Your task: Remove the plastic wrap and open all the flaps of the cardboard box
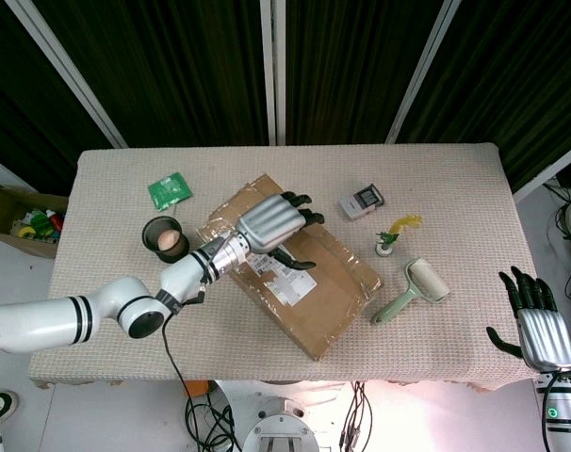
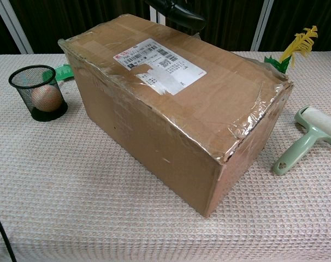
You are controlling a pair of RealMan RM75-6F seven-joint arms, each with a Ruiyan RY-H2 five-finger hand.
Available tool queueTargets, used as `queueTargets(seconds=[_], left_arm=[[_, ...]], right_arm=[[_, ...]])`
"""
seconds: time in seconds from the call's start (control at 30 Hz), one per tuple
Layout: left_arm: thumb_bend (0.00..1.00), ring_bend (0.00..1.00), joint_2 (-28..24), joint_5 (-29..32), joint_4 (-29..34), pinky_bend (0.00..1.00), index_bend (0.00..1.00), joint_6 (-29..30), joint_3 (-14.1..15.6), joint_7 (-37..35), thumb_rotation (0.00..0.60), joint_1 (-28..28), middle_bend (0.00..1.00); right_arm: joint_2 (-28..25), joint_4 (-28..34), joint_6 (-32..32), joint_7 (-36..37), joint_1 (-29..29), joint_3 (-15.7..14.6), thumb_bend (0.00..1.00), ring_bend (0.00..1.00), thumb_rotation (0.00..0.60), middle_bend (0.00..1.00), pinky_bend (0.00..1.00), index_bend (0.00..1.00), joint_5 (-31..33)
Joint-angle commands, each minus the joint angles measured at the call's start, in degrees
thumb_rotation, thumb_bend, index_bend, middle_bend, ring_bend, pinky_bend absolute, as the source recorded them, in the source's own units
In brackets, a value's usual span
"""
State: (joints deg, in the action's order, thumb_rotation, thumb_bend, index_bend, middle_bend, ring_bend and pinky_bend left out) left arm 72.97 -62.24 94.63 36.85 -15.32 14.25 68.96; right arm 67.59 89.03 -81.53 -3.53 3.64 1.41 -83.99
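Observation:
A cardboard box lies slantwise in the middle of the table, flaps closed, with a white shipping label on top and clear plastic wrap crinkled over its edges. My left hand hovers over the box's far left end, fingers spread and holding nothing; in the chest view only a dark fingertip shows above the box's back edge. My right hand hangs off the table's right front corner, fingers spread, empty.
A black mesh cup holding an egg-like ball stands left of the box. A green packet lies behind it. A lint roller, a small potted toy plant and a grey device sit right of the box.

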Motion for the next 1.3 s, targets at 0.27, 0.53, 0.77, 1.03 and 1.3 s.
queueTargets(seconds=[0.27,0.53,0.77,1.03,1.3], left_arm=[[0.19,0.14,0.47,1.58,-0.17,0.24,0.24,-0.2,0.61,0.14,0.162,1.33,0.36],[0.18,0.14,1.45,1.64,-1.02,0.24,0.24,-0.1,1.16,0.3,0.159,2.4,0.35],[0.19,0.14,1.69,1.3,-1.47,0.24,0.24,-0.22,2.01,0.16,0.163,2.71,0.35],[0.19,0.14,0.19,1.09,0.2,0.24,0.24,0.17,2.29,-0.46,0.162,2.43,0.55],[0.18,0.14,-5.06,1.83,5.55,0.24,0.23,0.59,2.56,-0.23,0.164,1.57,0.59]], right_arm=[[0.14,-0.94,0.39,0.83,-0.18,0.04,0.2,0.0,0.6,0.0,0.0,0.0,0.53],[0.23,-1.31,0.39,1.52,-0.15,0.2,0.2,0.0,0.6,0.0,0.0,0.0,0.4],[0.47,-1.65,0.64,1.79,-0.09,0.17,0.2,0.0,0.6,0.0,0.0,0.0,0.35],[0.63,-1.63,0.29,1.82,-0.27,0.28,0.2,0.0,0.6,0.0,0.0,0.0,0.34],[0.41,-1.46,-0.22,1.86,-0.56,0.2,0.2,0.0,0.6,0.0,0.0,0.0,0.02]])
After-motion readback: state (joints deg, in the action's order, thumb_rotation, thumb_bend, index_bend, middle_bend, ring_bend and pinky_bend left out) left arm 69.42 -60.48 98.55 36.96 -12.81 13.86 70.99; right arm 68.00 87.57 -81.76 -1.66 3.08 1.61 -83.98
